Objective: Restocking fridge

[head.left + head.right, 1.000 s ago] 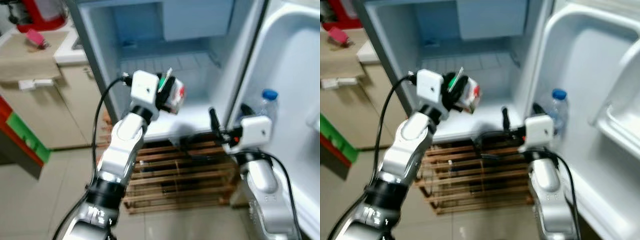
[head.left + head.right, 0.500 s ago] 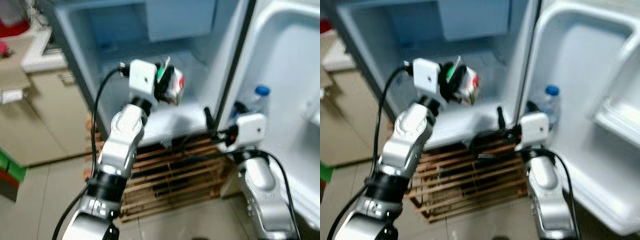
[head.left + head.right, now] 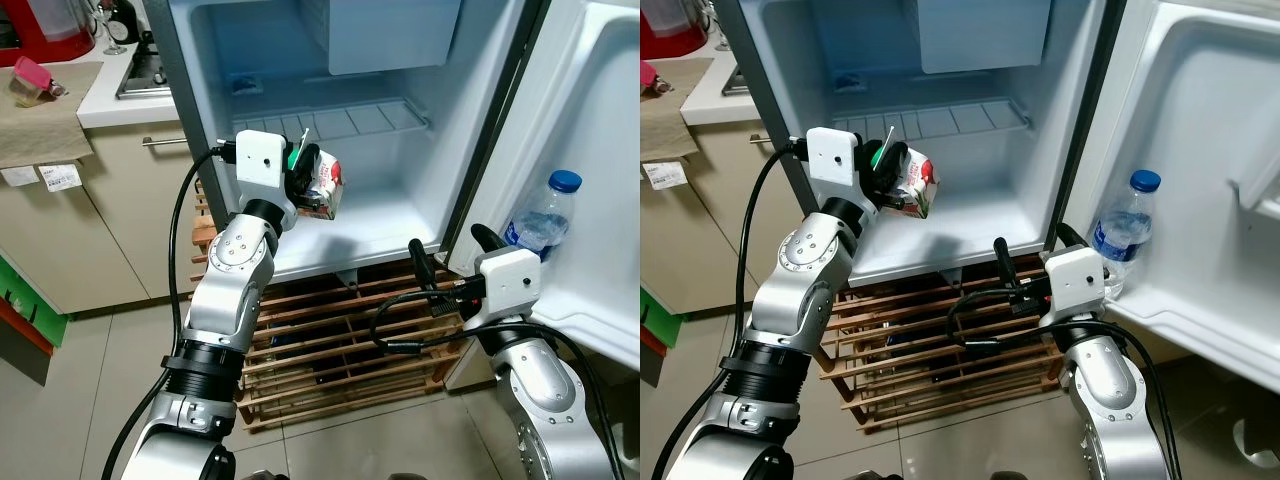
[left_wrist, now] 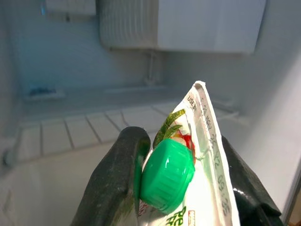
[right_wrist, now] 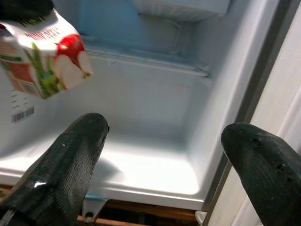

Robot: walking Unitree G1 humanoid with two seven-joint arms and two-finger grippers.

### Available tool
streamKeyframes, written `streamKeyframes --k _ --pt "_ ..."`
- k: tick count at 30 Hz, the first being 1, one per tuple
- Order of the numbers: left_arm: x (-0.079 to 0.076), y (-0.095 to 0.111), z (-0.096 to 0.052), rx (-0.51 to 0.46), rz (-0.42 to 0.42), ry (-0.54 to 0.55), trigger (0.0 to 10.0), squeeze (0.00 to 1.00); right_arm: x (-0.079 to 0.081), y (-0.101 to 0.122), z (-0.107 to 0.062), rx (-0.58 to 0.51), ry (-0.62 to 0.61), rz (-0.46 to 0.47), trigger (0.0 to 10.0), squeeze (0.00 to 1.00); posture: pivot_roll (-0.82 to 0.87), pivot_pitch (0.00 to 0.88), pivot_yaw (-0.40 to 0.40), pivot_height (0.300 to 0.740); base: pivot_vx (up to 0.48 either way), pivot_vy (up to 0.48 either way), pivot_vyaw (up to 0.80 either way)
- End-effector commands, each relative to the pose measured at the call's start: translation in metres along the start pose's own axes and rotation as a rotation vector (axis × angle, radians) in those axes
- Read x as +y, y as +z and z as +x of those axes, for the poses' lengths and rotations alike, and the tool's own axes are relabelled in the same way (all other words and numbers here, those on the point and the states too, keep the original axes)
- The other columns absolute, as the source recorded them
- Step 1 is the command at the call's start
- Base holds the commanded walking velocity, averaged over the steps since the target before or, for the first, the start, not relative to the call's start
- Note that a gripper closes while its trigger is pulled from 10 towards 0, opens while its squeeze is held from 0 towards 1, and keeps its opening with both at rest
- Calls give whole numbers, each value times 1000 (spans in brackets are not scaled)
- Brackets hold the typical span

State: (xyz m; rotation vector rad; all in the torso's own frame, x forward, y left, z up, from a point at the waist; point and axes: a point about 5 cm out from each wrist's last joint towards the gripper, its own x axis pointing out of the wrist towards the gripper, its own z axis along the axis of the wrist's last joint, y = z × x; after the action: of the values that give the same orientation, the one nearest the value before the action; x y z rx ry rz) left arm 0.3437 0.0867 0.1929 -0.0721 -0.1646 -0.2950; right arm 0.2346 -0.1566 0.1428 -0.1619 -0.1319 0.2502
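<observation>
A white juice carton (image 3: 322, 188) with a green cap (image 4: 167, 175) and red fruit print hangs in the air at the front of the open fridge (image 3: 380, 120), above its white floor. My left gripper (image 3: 308, 178) is shut on the carton, one black finger on each side of it. Lower down and to the right, my right gripper (image 3: 442, 262) stands open with nothing between its fingers (image 5: 70, 160), in front of the fridge's lower edge. The carton (image 5: 40, 54) is above and to the left of that gripper. A wire shelf (image 3: 340, 122) crosses the fridge's back.
A water bottle (image 3: 540, 215) with a blue cap stands in the open door's lower shelf (image 3: 590, 310) at the right. A wooden rack (image 3: 340, 340) sits under the fridge. A beige counter and cabinet (image 3: 80, 200) stand to the left.
The camera has shifted and the view has sharpened. My left gripper still holds the carton at the fridge's front. The right gripper stays low and open.
</observation>
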Motion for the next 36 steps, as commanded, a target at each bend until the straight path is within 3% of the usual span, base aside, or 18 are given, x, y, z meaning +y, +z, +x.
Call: streamKeyframes --k 1,5,8,14,21,24,30,36 --pt "0 -2 3 10 1 6 10000 0 3 2 -1 2 27 9 10000 0 -235 0 40 740 0 0 0" --pt "-10 7 20 -19 1 4 10000 0 8 4 -2 20 69 30 10000 0 -251 29 29 740 0 0 0" --pt "-11 7 23 -16 5 18 10000 0 10 5 -4 27 79 32 10000 0 -260 46 27 740 0 0 0" --pt "0 -9 20 38 54 144 10000 0 15 11 -25 56 73 38 10000 0 -308 131 9 740 0 0 0" --pt "4 -20 17 60 125 213 10000 0 11 17 -47 111 56 21 10000 0 -360 199 -11 740 0 0 0" --pt "8 -16 14 11 163 252 10000 0 11 25 -60 120 43 19 10000 0 -392 238 -21 740 0 0 0" --pt "11 -15 19 12 236 285 10000 0 15 32 -77 165 50 12 10000 0 -424 286 -29 740 0 0 0" --pt "9 -7 24 -60 297 295 10000 0 16 33 -83 198 40 19 10000 0 -429 312 -25 740 0 0 0"
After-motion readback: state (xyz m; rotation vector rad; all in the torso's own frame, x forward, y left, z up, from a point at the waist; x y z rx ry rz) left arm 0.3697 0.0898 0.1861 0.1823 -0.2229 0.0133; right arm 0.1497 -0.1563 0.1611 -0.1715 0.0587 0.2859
